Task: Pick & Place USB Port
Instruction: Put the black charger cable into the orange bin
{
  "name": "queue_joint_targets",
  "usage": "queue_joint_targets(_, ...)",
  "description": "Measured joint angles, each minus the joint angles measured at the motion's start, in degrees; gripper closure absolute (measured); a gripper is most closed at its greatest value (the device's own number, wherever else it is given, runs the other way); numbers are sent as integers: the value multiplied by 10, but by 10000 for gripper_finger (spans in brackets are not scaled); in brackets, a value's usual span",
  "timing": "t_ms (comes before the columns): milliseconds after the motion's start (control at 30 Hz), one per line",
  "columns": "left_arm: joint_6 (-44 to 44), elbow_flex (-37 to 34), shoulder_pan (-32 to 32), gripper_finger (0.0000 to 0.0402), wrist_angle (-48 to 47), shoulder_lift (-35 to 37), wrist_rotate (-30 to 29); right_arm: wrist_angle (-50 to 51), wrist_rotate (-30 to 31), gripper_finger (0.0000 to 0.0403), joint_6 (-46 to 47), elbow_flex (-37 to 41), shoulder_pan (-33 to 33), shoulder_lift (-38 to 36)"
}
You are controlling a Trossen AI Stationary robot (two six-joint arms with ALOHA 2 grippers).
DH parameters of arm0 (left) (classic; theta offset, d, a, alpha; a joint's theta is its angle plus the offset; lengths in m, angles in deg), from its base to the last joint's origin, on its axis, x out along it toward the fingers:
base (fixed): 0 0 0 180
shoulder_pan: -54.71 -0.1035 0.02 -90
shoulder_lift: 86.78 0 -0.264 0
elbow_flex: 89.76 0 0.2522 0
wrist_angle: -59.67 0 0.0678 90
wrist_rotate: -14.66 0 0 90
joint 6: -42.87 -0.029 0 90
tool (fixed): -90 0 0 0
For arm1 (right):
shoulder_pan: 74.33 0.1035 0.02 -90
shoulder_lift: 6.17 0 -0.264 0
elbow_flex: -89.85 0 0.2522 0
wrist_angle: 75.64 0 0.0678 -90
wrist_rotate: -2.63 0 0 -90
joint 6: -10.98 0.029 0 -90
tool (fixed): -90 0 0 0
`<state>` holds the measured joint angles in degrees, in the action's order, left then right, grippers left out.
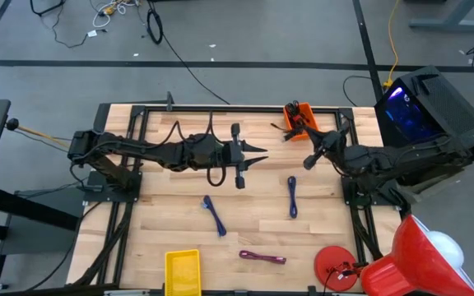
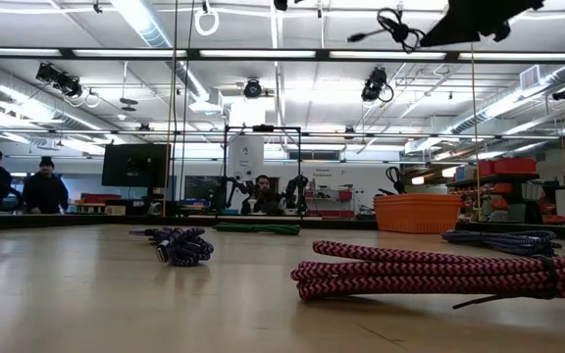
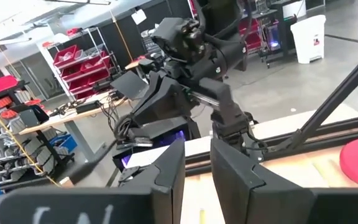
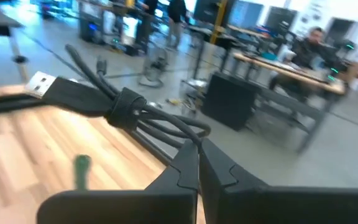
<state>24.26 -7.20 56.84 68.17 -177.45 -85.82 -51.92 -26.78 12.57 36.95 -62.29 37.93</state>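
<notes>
A black USB cable point(image 4: 124, 106), bundled with a tie, hangs in the air from my right gripper point(image 4: 197, 148). Its silver plug point(image 4: 40, 83) is at the end away from the fingers. In the high view my right gripper point(image 1: 296, 134) is above the table's far right part, beside the orange bin point(image 1: 299, 113). In the low view the cable point(image 2: 395, 25) shows high above the table. My left gripper point(image 1: 262, 156) hovers level over the table's middle. Its fingers point(image 3: 169, 168) are a little apart, with nothing between them. My right gripper pinches the looped end of the cable bundle point(image 4: 188, 135) between its two shut fingers. The fingers point roughly level. The bundle sticks out beyond the fingertips, clear of the table, with the plug at its free end.
Two blue cables point(image 1: 214, 215) point(image 1: 292, 197) and a magenta one point(image 1: 262, 257) lie on the wooden table. A yellow bin point(image 1: 182, 271) stands at the near edge and a red disc point(image 1: 336, 267) at the near right. People sit at benches beyond the table.
</notes>
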Motion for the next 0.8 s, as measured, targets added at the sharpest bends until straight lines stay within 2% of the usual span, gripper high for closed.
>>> queue_joint_targets(233,26,0,1,319,-30,0,4,166,47,403,164,0,0,-1)
queue_joint_targets(467,67,0,1,319,-92,0,81,354,125,403,371,0,-1,2)
queue_joint_targets(600,75,0,10,319,-118,0,88,368,122,403,417,2,-15,2)
queue_joint_targets(800,76,0,31,319,-132,0,88,277,122,403,403,79,-69,6)
